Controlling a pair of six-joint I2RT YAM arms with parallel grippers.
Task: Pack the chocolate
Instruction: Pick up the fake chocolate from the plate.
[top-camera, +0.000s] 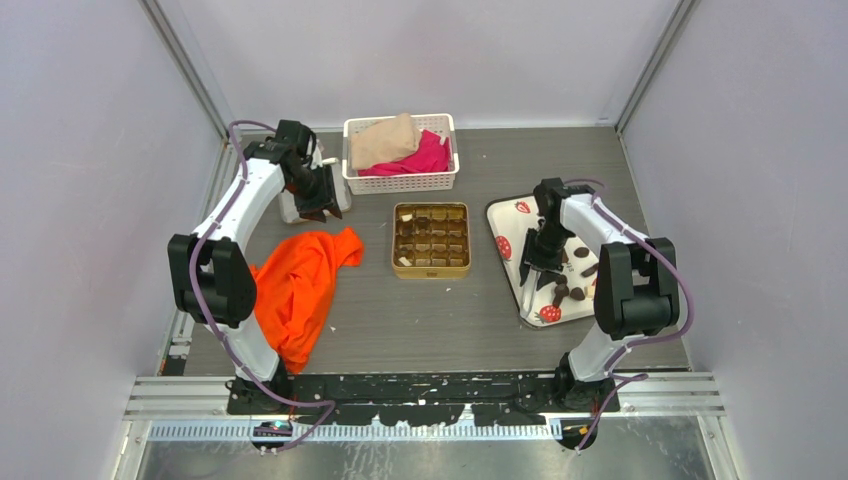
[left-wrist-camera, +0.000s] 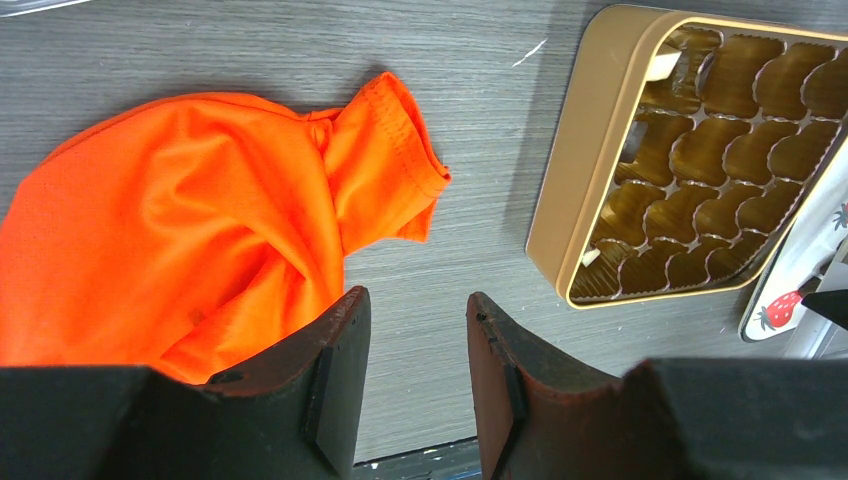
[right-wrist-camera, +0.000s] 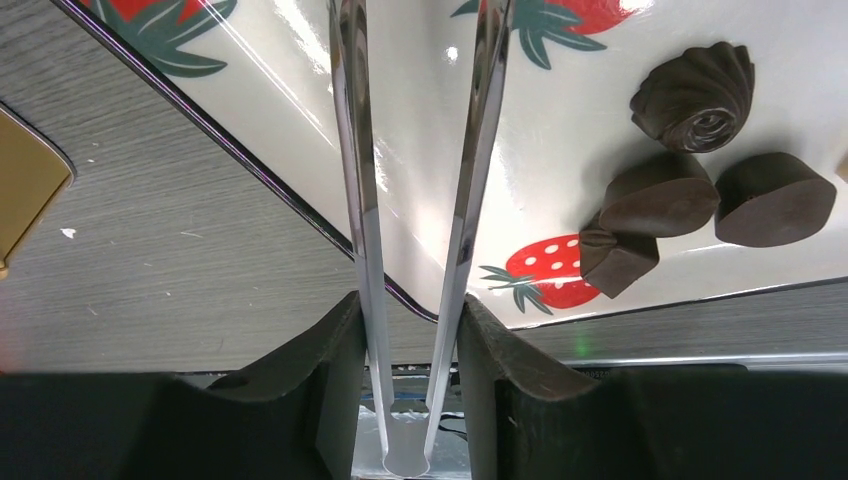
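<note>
My right end effector (right-wrist-camera: 405, 312) gripping metal tongs (right-wrist-camera: 468, 160) over the strawberry tray (right-wrist-camera: 580, 110), chocolate (right-wrist-camera: 660, 200) beside the tips, my left end effector (left-wrist-camera: 418, 312) moderately wide, holding nothing, above the worktop (left-wrist-camera: 440, 270)

The left arm (top-camera: 243, 200) and right arm (top-camera: 600, 222) have white shells, black joints and mauve cables (top-camera: 233, 132); the left claw (left-wrist-camera: 418, 335) and right claw (right-wrist-camera: 410, 335) have black bodies and dark fingers, only the left's rust-edged
</note>
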